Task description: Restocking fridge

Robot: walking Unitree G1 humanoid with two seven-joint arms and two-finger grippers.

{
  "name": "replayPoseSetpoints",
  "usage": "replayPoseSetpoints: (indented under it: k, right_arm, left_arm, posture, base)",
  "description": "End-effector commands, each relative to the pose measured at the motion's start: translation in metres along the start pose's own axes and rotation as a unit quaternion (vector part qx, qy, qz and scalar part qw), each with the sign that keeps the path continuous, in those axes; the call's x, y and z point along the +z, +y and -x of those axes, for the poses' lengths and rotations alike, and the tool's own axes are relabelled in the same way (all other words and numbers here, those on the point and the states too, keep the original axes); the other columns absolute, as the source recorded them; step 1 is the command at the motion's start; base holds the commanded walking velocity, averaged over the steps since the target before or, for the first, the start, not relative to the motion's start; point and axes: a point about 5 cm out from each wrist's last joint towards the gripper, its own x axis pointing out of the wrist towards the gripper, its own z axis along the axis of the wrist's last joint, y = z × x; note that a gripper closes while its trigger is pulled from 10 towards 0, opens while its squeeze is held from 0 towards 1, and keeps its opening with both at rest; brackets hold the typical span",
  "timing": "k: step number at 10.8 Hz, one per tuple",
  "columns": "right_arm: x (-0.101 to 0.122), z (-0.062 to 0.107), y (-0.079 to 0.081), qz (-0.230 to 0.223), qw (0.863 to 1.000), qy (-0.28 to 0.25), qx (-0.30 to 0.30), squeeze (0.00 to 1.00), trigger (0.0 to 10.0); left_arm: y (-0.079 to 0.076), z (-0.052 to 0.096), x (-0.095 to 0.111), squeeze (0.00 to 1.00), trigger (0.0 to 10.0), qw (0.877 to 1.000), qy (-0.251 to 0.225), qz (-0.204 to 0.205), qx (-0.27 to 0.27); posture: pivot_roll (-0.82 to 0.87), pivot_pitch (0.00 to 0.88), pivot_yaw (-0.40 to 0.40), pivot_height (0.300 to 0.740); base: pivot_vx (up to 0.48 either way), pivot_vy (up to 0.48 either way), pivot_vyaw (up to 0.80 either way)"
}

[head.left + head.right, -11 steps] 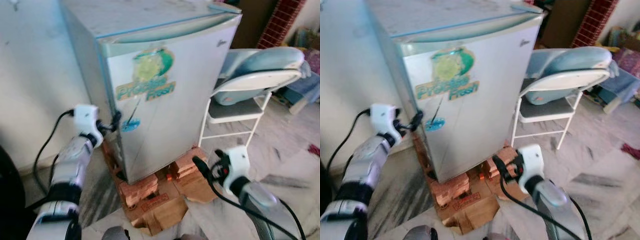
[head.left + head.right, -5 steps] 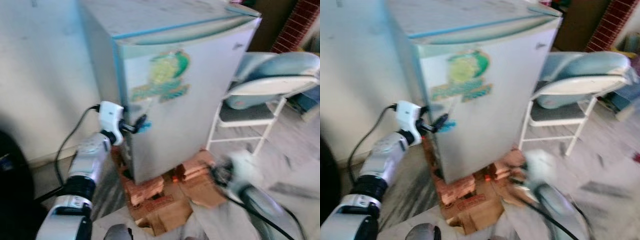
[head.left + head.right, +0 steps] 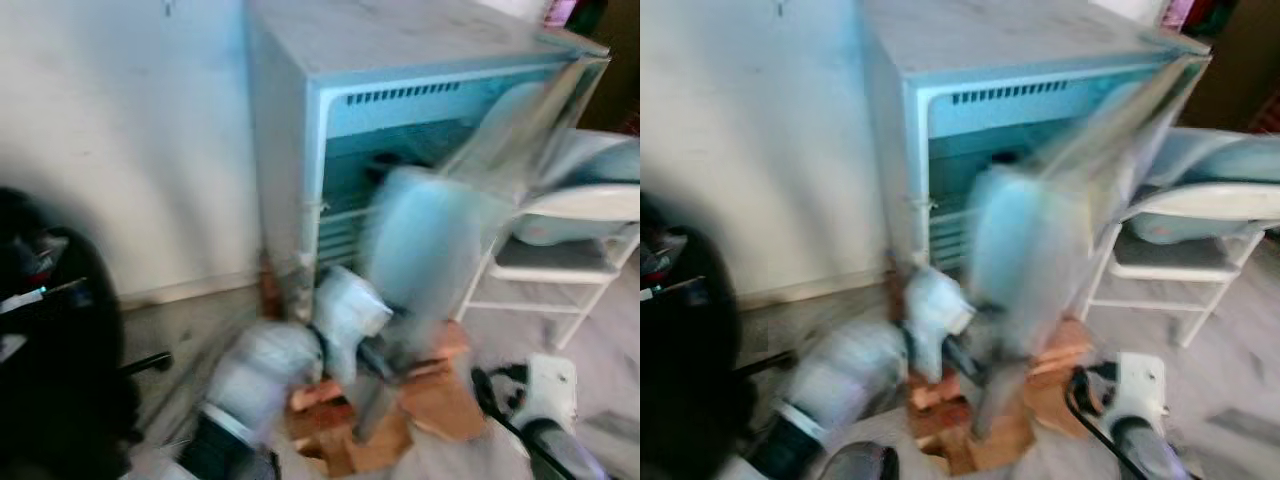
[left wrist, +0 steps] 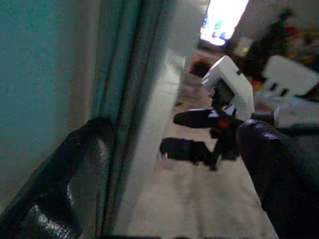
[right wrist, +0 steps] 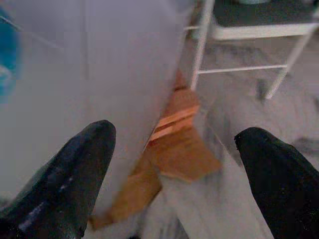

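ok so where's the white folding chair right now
The white folding chair stands on the robot's right in the eye views, beside the open fridge, just behind its swinging door, with the right gripper lower in front.

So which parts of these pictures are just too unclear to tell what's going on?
- Fridge door: motion-blurred in both eye views.
- Left gripper: smeared at the door's lower edge; grip unreadable.
- Fridge interior: mostly hidden behind the door.
- Dark object by the wall: cut off by the frame edge.
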Motion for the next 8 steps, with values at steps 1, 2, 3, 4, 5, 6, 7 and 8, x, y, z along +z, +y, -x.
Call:
replayPoseSetpoints:
  k: [1, 2, 3, 4, 5, 6, 7, 8]
  right_arm:
    - [-0.001, 0.005, -0.008, 0.006, 1.0, 0.003, -0.026, 0.0, 10.0]
    - [-0.001, 0.008, -0.011, 0.011, 0.999, 0.007, -0.05, 0.0, 10.0]
    - [0.0, 0.01, -0.021, 0.008, 0.995, 0.006, -0.095, 0.0, 10.0]
    - [0.006, 0.01, -0.035, -0.005, 0.989, -0.011, -0.147, 0.0, 10.0]
    - [0.007, 0.01, -0.036, -0.013, 0.989, -0.018, -0.148, 0.0, 10.0]
    - [0.007, 0.008, -0.032, -0.014, 0.99, -0.016, -0.139, 0.0, 10.0]
    - [0.008, 0.008, -0.028, -0.016, 0.99, -0.018, -0.136, 0.0, 10.0]
    - [0.008, 0.007, -0.026, -0.015, 0.991, -0.02, -0.133, 0.0, 10.0]
  left_arm:
    - [0.023, 0.013, 0.017, 0.0, 10.0, 0.995, -0.038, -0.031, 0.084]
    - [0.033, 0.032, 0.014, 0.0, 10.0, 0.989, -0.029, -0.031, 0.141]
    - [0.038, 0.046, 0.012, 0.0, 10.0, 0.983, -0.023, -0.035, 0.178]
    - [0.041, 0.057, 0.007, 0.0, 10.0, 0.978, -0.022, -0.027, 0.208]
    - [0.041, 0.057, 0.007, 0.0, 10.0, 0.978, -0.024, -0.026, 0.207]
    - [0.041, 0.055, 0.006, 0.0, 10.0, 0.977, -0.023, -0.026, 0.209]
    - [0.04, 0.052, 0.007, 0.0, 10.0, 0.979, -0.023, -0.03, 0.201]
    - [0.039, 0.05, 0.008, 0.0, 10.0, 0.98, -0.021, -0.032, 0.195]
  posture:
    - [0.0, 0.0, -0.026, 0.74]
    - [0.01, 0.0, -0.03, 0.74]
    - [0.01, 0.0, -0.034, 0.74]
    - [0.01, 0.0, -0.034, 0.74]
    - [0.01, 0.0, -0.03, 0.74]
    - [0.01, 0.0, -0.027, 0.74]
    - [0.01, 0.0, -0.026, 0.74]
    - [0.01, 0.0, -0.022, 0.74]
  base:
    - [0.0, 0.0, 0.0]
    - [0.0, 0.0, 0.0]
    - [0.0, -0.48, 0.0]
    - [0.0, -0.465, 0.0]
    - [0.0, -0.454, 0.0]
    - [0.0, -0.442, 0.0]
    - [0.0, -0.442, 0.0]
    - [0.0, -0.435, 0.0]
